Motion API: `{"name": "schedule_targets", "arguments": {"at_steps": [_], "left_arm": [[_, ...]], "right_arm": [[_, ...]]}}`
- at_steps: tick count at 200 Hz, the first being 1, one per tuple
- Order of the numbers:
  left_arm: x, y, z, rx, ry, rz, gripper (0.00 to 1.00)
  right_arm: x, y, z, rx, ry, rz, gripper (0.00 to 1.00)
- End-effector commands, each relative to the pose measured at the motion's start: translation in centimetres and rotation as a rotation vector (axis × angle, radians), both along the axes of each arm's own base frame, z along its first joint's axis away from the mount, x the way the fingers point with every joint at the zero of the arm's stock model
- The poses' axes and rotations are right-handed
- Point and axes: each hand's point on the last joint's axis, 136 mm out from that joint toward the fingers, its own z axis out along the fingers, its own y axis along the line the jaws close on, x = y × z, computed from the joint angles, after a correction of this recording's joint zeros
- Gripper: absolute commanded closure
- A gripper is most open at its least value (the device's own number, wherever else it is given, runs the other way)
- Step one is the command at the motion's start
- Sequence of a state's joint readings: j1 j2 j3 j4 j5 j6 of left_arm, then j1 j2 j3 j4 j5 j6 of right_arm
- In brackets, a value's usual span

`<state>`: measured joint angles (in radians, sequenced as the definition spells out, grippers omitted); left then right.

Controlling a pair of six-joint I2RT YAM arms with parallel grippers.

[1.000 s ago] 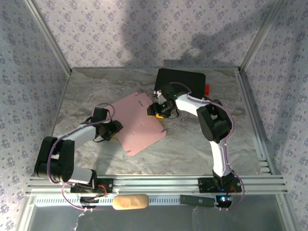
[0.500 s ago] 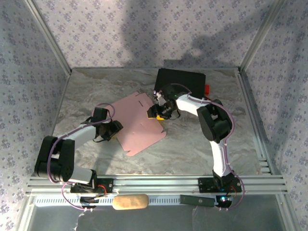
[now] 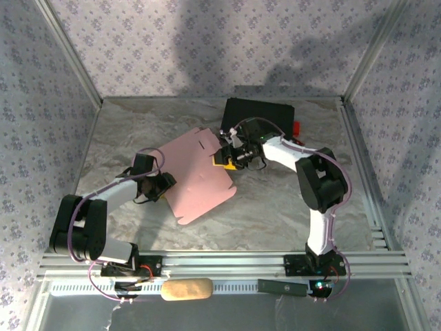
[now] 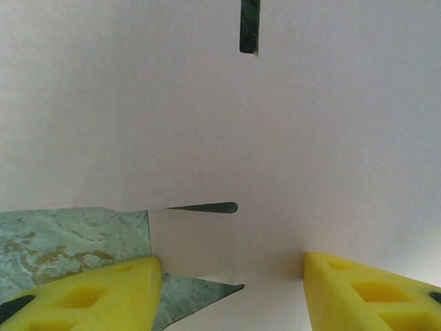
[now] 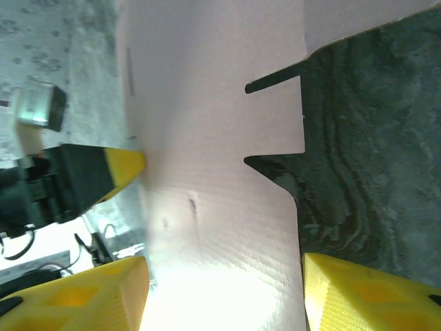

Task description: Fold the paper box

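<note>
The paper box point(image 3: 196, 176) is a flat pink card with slits and tabs, lying unfolded on the marble table point(image 3: 275, 200). My left gripper point(image 3: 163, 187) is at its left edge. In the left wrist view that gripper point(image 4: 231, 293) is open, one yellow finger over bare table and the other over the card point(image 4: 275, 124). My right gripper point(image 3: 222, 157) is at the card's upper right edge. In the right wrist view it point(image 5: 224, 296) is open and straddles a tab of the card point(image 5: 220, 138), with nothing pinched.
A black hard case point(image 3: 258, 114) lies just behind the right gripper, with a small red item point(image 3: 297, 127) at its right end. Patterned walls with metal posts close in the table on three sides. A tan oblong object point(image 3: 186, 288) rests on the front rail.
The right arm's elbow has swung out to the right while its gripper stayed at the card's edge, and its jaws have narrowed slightly. The left arm has not moved.
</note>
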<state>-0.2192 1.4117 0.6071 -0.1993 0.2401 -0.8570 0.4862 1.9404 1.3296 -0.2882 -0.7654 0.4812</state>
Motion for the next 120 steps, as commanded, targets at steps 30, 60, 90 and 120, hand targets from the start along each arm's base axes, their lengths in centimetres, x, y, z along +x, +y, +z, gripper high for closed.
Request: {"name": "schedule_targets", "arguments": {"at_steps": [30, 60, 90, 120], "left_arm": [[0.0, -0.3, -0.9, 0.008, 0.003, -0.019, 0.44], [0.1, -0.4, -0.9, 0.009, 0.002, -0.023, 0.44], [0.2, -0.4, -0.8, 0.007, -0.001, -0.021, 0.44], [0.3, -0.4, -0.7, 0.005, -0.004, -0.019, 0.44]], "right_arm": [[-1.6, 1.5, 1.9, 0.213, 0.087, 0.028, 0.46], [-2.1, 1.1, 1.7, 0.253, 0.105, 0.008, 0.53], [-2.5, 1.1, 1.7, 0.244, 0.098, 0.014, 0.58], [-3.0, 1.4, 0.7, 0.205, 0.106, 0.018, 0.69]]}}
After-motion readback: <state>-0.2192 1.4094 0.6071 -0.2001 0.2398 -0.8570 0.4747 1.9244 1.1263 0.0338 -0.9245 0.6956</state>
